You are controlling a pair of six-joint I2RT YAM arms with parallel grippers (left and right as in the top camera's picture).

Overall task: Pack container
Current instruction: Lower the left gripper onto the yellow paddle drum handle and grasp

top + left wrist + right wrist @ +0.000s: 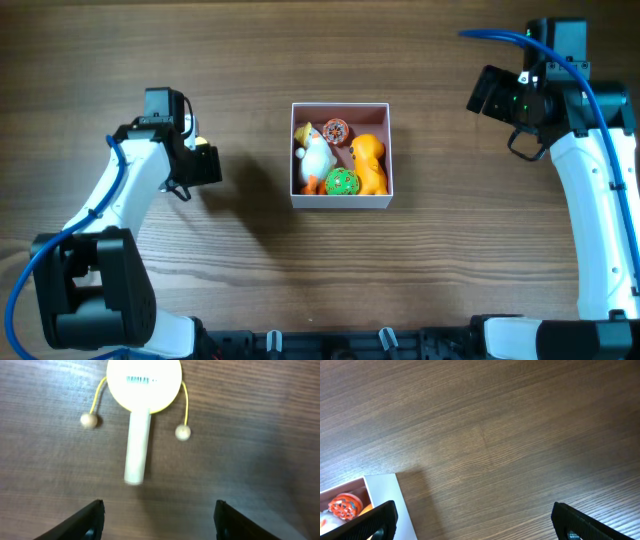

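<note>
The container (341, 201), a small square box with white walls and a pink inside, stands at the table's middle. It holds a white duck (314, 155), an orange dinosaur (370, 162), a green ball (341, 181) and an orange-red ball (336, 131). A white pellet-drum toy (142, 390) with a handle and two beads on yellow strings lies on the table ahead of my left gripper (159, 510), which is open and empty. In the overhead view the left gripper (200, 160) is left of the container. My right gripper (473, 510) is open and empty, up right of the container (382, 492).
The wood-grain table (450, 260) surrounds the box. The right arm (600, 220) runs down the right side, the left arm (110, 220) down the left. The orange-red ball (342, 505) shows at the right wrist view's lower left.
</note>
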